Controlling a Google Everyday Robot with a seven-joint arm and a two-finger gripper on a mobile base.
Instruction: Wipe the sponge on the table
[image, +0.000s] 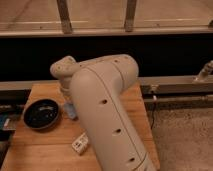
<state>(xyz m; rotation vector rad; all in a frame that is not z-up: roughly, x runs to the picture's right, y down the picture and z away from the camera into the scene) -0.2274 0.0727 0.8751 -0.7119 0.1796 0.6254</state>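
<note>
The table (44, 146) is a light-brown wooden top that fills the lower left of the camera view. My arm's big cream link crosses over its middle and hides much of it. My gripper (67, 102) points down under the rounded wrist at the table's left-centre and is mostly hidden by the wrist. It is shut on the sponge (70, 112). The sponge is a small light-blue pad that shows just below the wrist, down at the tabletop.
A black round pan (41, 114) sits on the table's left side, close to the sponge. A white block with dark stripes (80, 143) lies near the front, beside the arm. A dark rail runs behind the table. Speckled floor (182, 135) lies beyond its right edge.
</note>
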